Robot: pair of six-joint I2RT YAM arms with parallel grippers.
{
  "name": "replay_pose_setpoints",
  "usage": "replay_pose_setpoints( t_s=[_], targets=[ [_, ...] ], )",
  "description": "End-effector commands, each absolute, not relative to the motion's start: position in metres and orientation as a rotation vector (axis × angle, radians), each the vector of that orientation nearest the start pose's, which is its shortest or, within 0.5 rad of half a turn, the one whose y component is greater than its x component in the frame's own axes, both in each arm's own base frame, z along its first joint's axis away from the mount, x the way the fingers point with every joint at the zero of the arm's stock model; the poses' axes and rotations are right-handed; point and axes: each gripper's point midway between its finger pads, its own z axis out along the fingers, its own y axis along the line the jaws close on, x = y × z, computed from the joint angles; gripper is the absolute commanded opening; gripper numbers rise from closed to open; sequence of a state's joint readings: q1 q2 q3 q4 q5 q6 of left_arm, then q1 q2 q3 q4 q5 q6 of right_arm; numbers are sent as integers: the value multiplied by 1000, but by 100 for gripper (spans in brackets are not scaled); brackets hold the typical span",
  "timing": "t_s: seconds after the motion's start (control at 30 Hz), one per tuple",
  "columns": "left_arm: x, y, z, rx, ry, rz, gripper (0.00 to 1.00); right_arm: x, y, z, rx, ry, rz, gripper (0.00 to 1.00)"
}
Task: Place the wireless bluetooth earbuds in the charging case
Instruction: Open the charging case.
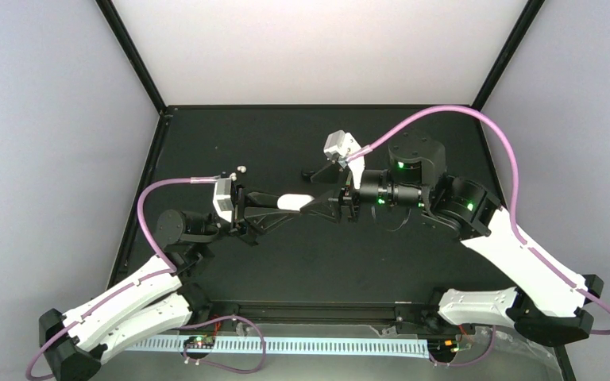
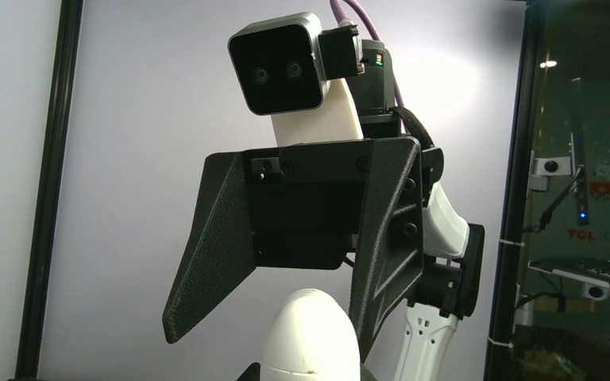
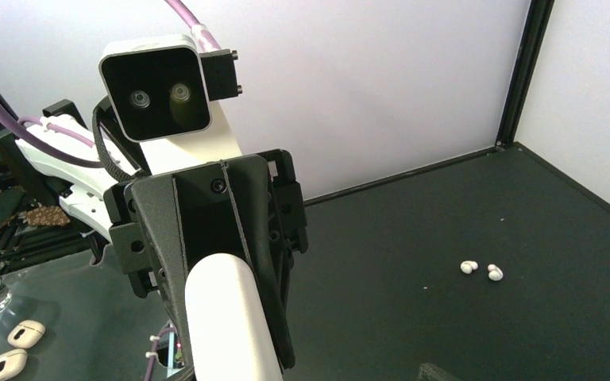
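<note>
The charging case (image 1: 294,202), white and oval, is held in the air over the middle of the black table (image 1: 381,262). My left gripper (image 1: 287,203) is shut on it from the left. My right gripper (image 1: 318,203) faces it from the right and is open. In the left wrist view the case's rounded end (image 2: 311,333) sits between the right gripper's spread fingers (image 2: 206,262), close to the one on the right. The case shows at the bottom of the right wrist view (image 3: 222,317), left of centre. Two white earbuds (image 1: 237,171) lie side by side on the table behind the left arm, and they also show in the right wrist view (image 3: 481,271).
Black frame posts (image 1: 131,55) and pale walls bound the table at the back and sides. A white toothed strip (image 1: 286,347) runs along the near edge. Two beige oval cases (image 3: 16,348) lie beyond the table.
</note>
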State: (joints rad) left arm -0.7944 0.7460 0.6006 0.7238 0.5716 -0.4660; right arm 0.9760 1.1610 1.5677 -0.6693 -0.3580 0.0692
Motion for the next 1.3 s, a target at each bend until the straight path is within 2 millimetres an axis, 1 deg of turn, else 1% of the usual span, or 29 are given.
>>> replay_pose_setpoints(
  t_s=[0.0, 0.27, 0.83, 0.93, 1.03, 1.13, 1.27],
  targets=[
    [103, -248, 445, 777, 890, -1399, 2, 152, 312, 457, -998, 1605, 1008, 69],
    [102, -249, 442, 791, 897, -1384, 1, 158, 309, 461, -951, 1608, 997, 69],
    [99, -247, 436, 806, 899, -1357, 2, 160, 305, 468, -894, 1607, 1007, 70],
    [101, -243, 437, 779, 903, -1334, 1, 151, 303, 477, -915, 1569, 1051, 71],
    [105, -234, 438, 732, 908, -1292, 1, 147, 293, 489, -880, 1535, 1054, 73],
    [105, -224, 441, 689, 894, -1251, 1, 153, 283, 491, -827, 1535, 1009, 75],
    [109, -213, 444, 634, 936, -1218, 2, 170, 275, 483, -735, 1562, 952, 76]
  ],
)
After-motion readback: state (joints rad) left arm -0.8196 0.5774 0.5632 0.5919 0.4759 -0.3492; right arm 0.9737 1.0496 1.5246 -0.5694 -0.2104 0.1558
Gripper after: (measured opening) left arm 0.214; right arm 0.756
